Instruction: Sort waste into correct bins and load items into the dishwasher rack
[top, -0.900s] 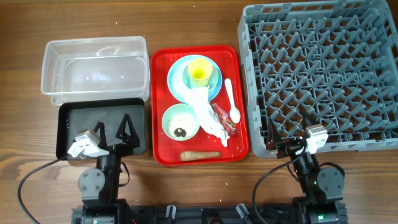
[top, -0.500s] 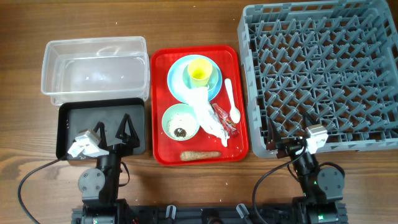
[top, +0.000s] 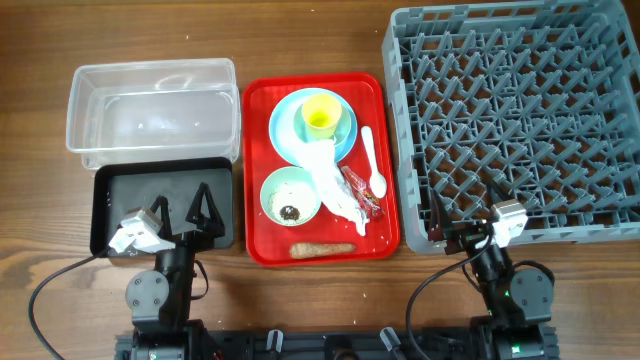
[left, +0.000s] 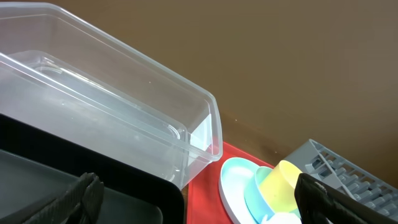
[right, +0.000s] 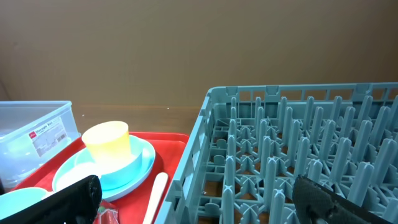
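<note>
On the red tray (top: 258, 120) a yellow cup (top: 320, 115) sits in a light blue cup on a blue plate (top: 285, 130). A crumpled tissue (top: 330, 180), a red wrapper (top: 360, 192), a white spoon (top: 372, 160) and a brown stick (top: 322, 248) lie there too. The green bowl (top: 290, 195) holds white grains and dark bits. My left gripper (top: 185, 215) hangs open over the black tray (top: 120, 195), in front of the clear tub (top: 150, 110). My right gripper (top: 466, 210) stands open over the near left corner of the grey rack (top: 520, 110). Both are empty.
The left wrist view shows the clear tub (left: 124, 93), the black tray (left: 37, 180) and the plate (left: 233, 190) with the yellow cup (left: 283, 183). The right wrist view shows the rack's pegs (right: 292, 143), the spoon (right: 158, 186) and the yellow cup (right: 106, 140).
</note>
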